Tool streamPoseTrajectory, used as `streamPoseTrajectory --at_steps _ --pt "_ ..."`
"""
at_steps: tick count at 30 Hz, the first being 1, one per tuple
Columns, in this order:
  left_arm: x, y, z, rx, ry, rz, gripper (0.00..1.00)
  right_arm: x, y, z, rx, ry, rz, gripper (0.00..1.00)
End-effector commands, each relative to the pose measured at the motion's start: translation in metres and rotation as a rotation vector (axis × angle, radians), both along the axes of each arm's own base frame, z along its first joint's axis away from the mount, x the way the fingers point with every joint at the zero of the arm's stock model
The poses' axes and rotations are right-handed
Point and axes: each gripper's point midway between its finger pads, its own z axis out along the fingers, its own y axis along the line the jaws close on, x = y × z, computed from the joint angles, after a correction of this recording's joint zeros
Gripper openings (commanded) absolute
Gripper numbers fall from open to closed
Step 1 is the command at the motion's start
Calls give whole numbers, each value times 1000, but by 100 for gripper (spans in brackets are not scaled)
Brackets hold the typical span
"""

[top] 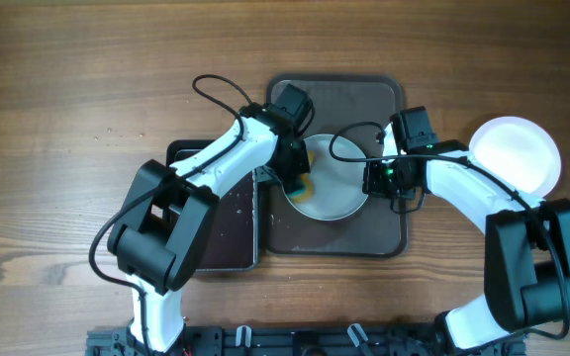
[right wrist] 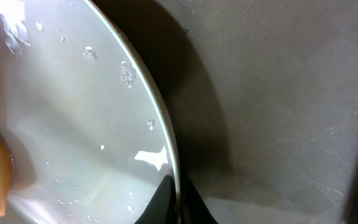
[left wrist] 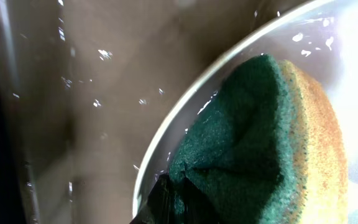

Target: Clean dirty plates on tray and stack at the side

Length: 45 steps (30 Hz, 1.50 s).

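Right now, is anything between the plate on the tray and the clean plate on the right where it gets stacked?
Nothing loose lies between the plate and the clean plate, only the right gripper on its rim. The left gripper holds a sponge on the plate, though.

Glossy wet plate, rough sponge, matt textured tray, perhaps plastic, wood-grain table

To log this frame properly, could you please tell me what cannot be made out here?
Side plate: overhead glare; one or several, cannot tell.
Tray plate: overhead, left part under the left hand and sponge.
Right hand: right wrist view, fingers cut off by bottom edge.
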Motion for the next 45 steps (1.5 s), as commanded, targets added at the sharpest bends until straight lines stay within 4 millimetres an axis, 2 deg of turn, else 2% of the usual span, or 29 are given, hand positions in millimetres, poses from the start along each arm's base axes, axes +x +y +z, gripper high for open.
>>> streamPoseTrajectory --at_steps 1,4,11,16,22,26,36,41,43,45 --pt "37 57 -2 265 -165 103 4 -9 -12 -14 -64 40 -7 4" --pt "41 38 -1 161 -155 98 4 -9 -12 -14 -65 39 -7 4" --pt "20 -42 1 -162 -62 25 4 -9 -12 -14 -65 41 -5 4" --pt "6 -79 4 -219 -68 11 4 -9 -12 -14 -65 40 -4 4" --pt "-12 -110 -4 -286 -17 -1 4 -10 -12 -14 -66 44 -3 4" --pt "-24 -113 -9 -298 41 -18 4 -10 -12 -14 -66 45 -3 4" --pt "-47 -116 0 -353 98 -189 4 -11 -13 -14 -67 48 -4 4" --pt "-49 -114 -1 -346 103 -196 4 -11 -13 -14 -67 49 -4 4" --pt "-48 -106 -5 -299 98 -187 4 -11 -13 -14 -67 50 -5 4" --pt "-44 -84 -11 -183 73 -160 4 -12 -13 -14 -67 53 -6 4"
